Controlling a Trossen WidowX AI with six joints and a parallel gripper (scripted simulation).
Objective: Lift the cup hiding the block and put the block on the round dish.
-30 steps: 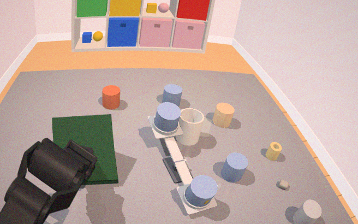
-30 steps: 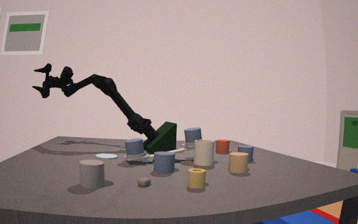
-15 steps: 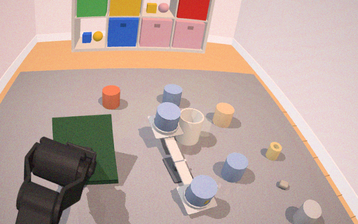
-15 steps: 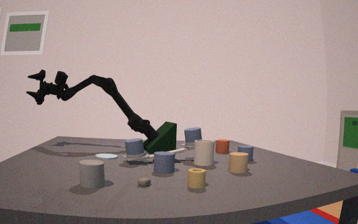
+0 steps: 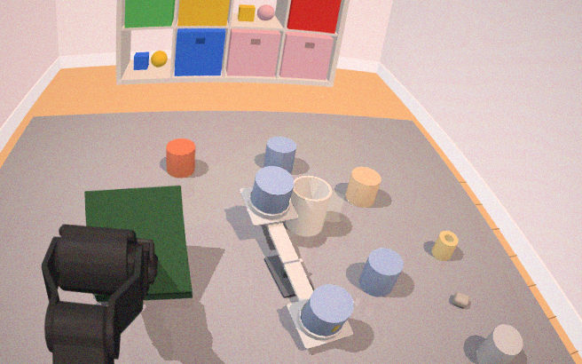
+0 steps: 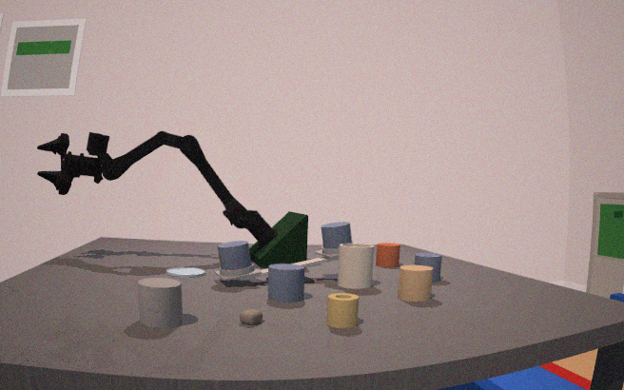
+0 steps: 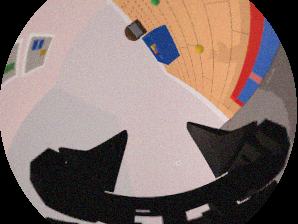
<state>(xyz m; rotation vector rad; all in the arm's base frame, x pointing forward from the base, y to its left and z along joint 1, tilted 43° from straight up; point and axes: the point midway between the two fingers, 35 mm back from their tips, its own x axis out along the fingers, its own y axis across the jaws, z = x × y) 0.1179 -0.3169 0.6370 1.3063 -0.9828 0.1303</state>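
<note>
My gripper (image 6: pixel 39 160) (image 7: pixel 157 129) is open and empty, high above the table at the left in the exterior view, pointing sideways, well away from both cups. The balance (image 5: pixel 284 243) (image 6: pixel 309 263) is tilted. Its near end in the top view is low and bears a blue cup (image 5: pixel 330 306) (image 6: pixel 234 257) with a small yellow mark. Its far end is raised and bears the other blue cup (image 5: pixel 272 191) (image 6: pixel 337 236). The pale round dish (image 6: pixel 185 272) lies on the table with nothing on it; the top view does not show it. No block is visible.
A cream open cup (image 5: pixel 308 210) (image 6: pixel 356 266) stands close beside the balance's raised end. Loose blue cylinders (image 5: pixel 381 273) (image 5: pixel 280 155) stand nearby. Orange (image 5: pixel 181 158), tan (image 5: pixel 363 188), yellow (image 5: pixel 444 246) and grey (image 6: pixel 160 304) cylinders and a small stone (image 6: pixel 251 317) also stand around.
</note>
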